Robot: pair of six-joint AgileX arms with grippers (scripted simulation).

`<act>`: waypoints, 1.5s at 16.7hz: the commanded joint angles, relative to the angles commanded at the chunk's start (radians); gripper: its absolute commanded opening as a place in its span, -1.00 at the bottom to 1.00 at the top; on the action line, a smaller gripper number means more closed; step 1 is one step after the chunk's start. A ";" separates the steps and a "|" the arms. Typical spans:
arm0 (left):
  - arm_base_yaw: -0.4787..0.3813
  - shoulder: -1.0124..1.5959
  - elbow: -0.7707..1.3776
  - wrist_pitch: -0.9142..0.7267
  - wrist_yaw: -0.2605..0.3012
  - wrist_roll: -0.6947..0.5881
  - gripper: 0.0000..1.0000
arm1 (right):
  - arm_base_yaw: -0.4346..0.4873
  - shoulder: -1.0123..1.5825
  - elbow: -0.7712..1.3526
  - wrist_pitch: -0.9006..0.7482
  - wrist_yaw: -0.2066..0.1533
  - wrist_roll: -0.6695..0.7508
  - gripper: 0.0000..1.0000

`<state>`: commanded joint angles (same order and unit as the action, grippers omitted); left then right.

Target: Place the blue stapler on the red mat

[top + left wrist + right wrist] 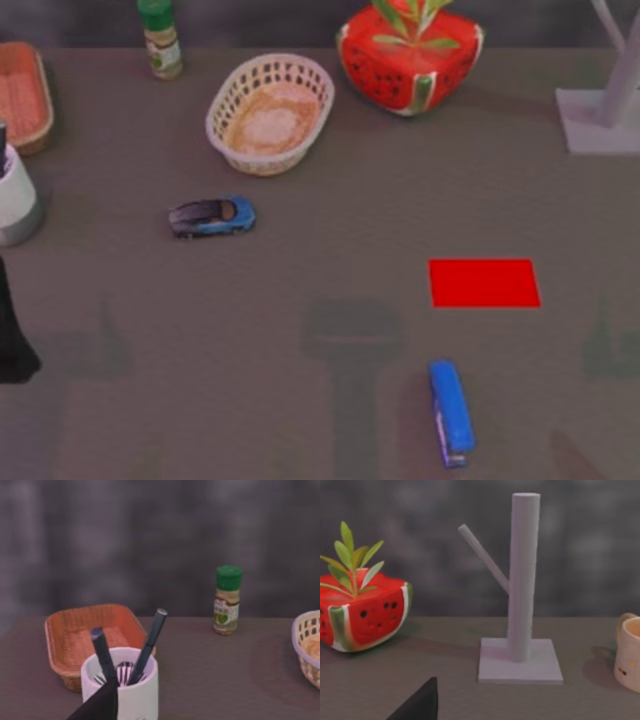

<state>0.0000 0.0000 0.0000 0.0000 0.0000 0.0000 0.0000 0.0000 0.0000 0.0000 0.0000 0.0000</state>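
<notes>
Lying just below the red mat [484, 283] in the top view, the blue stapler [451, 412] sits apart from it, untouched. Both wrist views show only dark slivers of each gripper; whether fingers are parted cannot be told.

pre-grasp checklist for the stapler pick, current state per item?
1. Narrow bright-blue stapler visible, lying flat on the table: ok.
2. Flat red rectangular mat bare, nothing on it: ok.
3. Stapler apart from mat, table between them free of objects: ok.
4. Blue and dark toy car far off to the left, not confusable by position: ok.
5. Either pincer positioned over the stapler: not ok, neither is visible near it.
6. Pincer fingers open: cannot tell.
</notes>
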 joint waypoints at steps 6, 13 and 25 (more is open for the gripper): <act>0.000 0.000 0.000 0.000 0.000 0.000 1.00 | 0.057 0.104 0.095 -0.076 -0.004 0.050 1.00; 0.000 0.000 0.000 0.000 0.000 0.000 1.00 | 0.286 0.681 0.495 -0.411 -0.005 0.259 1.00; 0.000 0.000 0.000 0.000 0.000 0.000 1.00 | 0.686 1.666 1.175 -0.991 -0.015 0.616 1.00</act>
<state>0.0000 0.0000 0.0000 0.0000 0.0000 0.0000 0.6858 1.6656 1.1747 -0.9908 -0.0150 0.6157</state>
